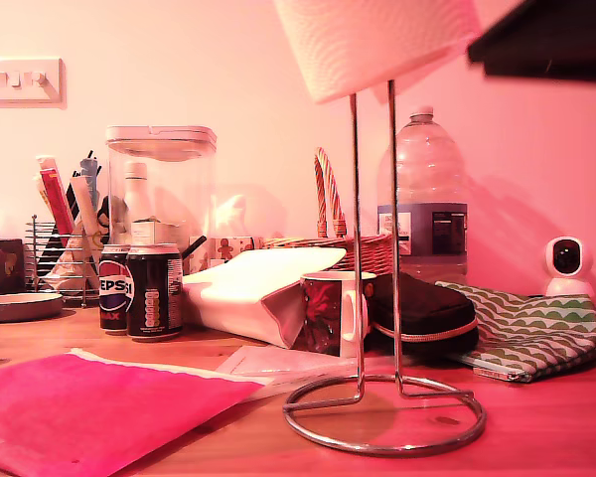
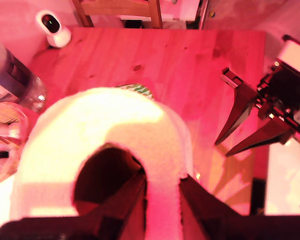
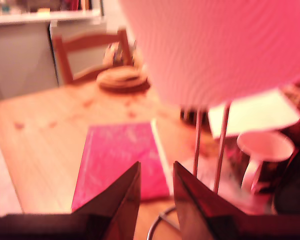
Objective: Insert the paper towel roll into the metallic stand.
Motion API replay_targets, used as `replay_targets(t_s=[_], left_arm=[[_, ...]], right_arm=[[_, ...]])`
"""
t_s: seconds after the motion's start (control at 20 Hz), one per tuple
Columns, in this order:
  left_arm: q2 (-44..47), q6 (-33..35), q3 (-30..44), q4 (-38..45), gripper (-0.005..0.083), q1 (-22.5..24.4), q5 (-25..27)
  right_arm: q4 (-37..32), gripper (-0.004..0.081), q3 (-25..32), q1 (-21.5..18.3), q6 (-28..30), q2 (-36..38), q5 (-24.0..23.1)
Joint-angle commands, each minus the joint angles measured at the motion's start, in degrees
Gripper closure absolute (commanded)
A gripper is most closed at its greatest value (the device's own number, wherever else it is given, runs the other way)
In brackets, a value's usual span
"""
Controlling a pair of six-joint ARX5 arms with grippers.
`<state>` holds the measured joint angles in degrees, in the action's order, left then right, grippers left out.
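The paper towel roll (image 1: pixel 377 40) is a thick white embossed cylinder, held high at the top edge of the exterior view. My first gripper (image 2: pixel 162 180) is shut on the paper towel roll (image 2: pixel 115 125), one finger inside the dark core and one outside its wall. The metallic stand (image 1: pixel 358 248) has its ring base on the wooden table, and its two chrome rods run up into the roll's underside. Their top is hidden. My second gripper (image 3: pixel 155 167) is open with nothing between its fingers, beside the roll (image 3: pixel 215 50) and the stand's rods (image 3: pixel 221 145). It also shows in the first wrist view (image 2: pixel 222 150).
A red folder (image 1: pixel 89 412) lies at the exterior view's lower left. Behind the stand are a mug (image 1: pixel 333 313), white folded bag (image 1: pixel 258 288), black pouch (image 1: pixel 427 313), water bottle (image 1: pixel 427 199) and soda cans (image 1: pixel 139 293). A patterned pouch (image 1: pixel 526 333) and small camera (image 1: pixel 568 260) are at its right.
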<state>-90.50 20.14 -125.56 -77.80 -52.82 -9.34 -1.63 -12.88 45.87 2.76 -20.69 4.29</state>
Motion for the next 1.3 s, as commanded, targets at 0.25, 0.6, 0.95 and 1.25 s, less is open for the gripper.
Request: replay_targets(t_s=[0.25,0.6,0.95,1.25], left_arm=[[-3.65,-4.02,1.07,-0.81,0.0797,0.55,-3.48],[-3.65,-5.03,8.94,-0.81,0.0797,0.59,-3.02],[-3.67,-4.28,11.13,-0.79,0.0797,2.27,-2.12],[-3.58,0.22,10.56,-0.76,0.0797,2.01,-1.95]], right_arm=[[1.27,0.0595,0.87,0.68,-1.49,2.78,-0.07],[2.84,0.0595,0.87,1.44,-1.66,5.51,-0.46],[3.19,0.0595,0.87,1.49,-2.78,6.03,-0.44],[2.34,0.0594,0.85,1.49,-2.80,6.14,-0.46]])
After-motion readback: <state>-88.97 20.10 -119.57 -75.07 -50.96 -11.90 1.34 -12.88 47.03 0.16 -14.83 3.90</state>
